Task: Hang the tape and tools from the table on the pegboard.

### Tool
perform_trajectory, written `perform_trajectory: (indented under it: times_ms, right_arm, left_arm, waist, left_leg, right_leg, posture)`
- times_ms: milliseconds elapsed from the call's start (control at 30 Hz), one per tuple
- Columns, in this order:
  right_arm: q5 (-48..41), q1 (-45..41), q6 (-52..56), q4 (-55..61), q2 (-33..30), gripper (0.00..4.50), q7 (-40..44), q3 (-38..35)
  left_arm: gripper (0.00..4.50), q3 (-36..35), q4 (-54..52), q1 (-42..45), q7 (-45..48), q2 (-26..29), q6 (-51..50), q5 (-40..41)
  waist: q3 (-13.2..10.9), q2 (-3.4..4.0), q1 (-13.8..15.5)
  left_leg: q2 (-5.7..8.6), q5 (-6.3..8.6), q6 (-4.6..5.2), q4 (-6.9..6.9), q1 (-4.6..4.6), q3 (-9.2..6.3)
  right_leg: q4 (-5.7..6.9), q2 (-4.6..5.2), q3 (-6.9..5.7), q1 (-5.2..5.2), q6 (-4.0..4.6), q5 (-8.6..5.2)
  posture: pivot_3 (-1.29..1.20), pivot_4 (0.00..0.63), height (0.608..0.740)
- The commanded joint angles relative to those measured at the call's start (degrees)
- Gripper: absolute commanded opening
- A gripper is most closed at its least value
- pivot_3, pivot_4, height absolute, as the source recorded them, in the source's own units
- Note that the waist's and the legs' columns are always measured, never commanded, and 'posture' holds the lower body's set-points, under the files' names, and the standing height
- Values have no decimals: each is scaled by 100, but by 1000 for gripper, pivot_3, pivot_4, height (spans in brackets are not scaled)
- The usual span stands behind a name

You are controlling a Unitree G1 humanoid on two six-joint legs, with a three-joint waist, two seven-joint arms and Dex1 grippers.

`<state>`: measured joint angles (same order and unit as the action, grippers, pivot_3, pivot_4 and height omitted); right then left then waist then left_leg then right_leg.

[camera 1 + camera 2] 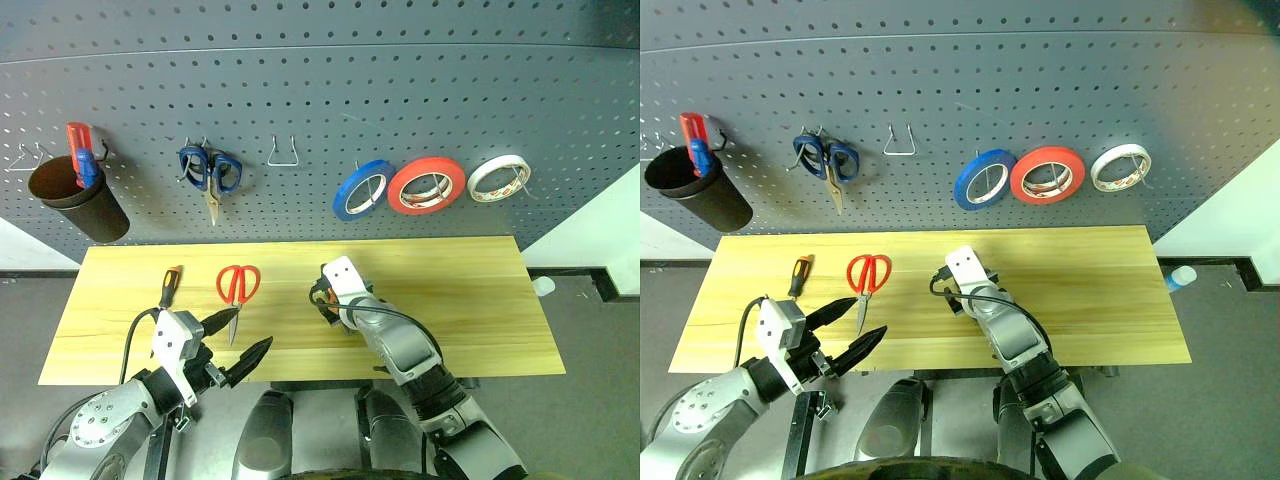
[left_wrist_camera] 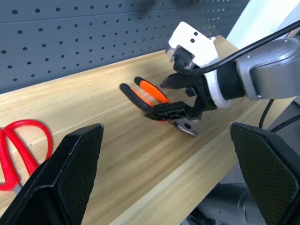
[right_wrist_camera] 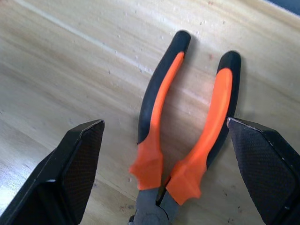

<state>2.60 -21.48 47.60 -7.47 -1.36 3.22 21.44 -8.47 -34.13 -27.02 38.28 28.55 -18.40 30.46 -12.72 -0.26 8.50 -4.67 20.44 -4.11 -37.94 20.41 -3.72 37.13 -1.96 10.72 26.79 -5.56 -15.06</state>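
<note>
While the left tool point(image 1: 238, 345) is hanging wide and empty, the right tool point(image 2: 174, 97) is straddling the pliers point(image 3: 180, 136), wide, not gripping; red scissors point(image 1: 237, 287) are lying on the worktop point(image 1: 470, 300); red tape point(image 1: 427, 185) is already hanging on the pegboard point(image 1: 300, 90).

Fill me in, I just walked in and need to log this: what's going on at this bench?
The robot is hanging things on the pegboard. The red tape already hangs there between a blue and a white roll. Its right claw is open, poised over the pliers lying on the table, one finger on each side, not gripping yet. The left claw hovers open near the red scissors, which lie flat on the wood.
</note>
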Motion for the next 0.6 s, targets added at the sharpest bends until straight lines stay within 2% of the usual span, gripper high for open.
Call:
perform_trajectory:
  times_ms: [33, 600]
  right_arm:
    - [121, -94, -31, -57, 92, 4386, 4, -27]
    - [471, -307, 219, -331, 53, 4386, -15, -133]
  left_arm:
    - [4500, -48, -233, -110, -34, -27, 109, -7]
    - [4500, -46, -311, -254, -114, -73, 169, -29]
  waist:
    - [-14, -2, -2]
    - [-102, 3, -1]
  left_leg:
    - [0, 0, 0, 0, 0, 0]
    - [0, 0, 0, 2, 7, 0]
  right_leg:
    - [0, 0, 0, 0, 0, 0]
    - [-2, 0, 0, 7, 0, 0]
  posture:
    - [429, 243, 727]
    - [432, 250, 727]
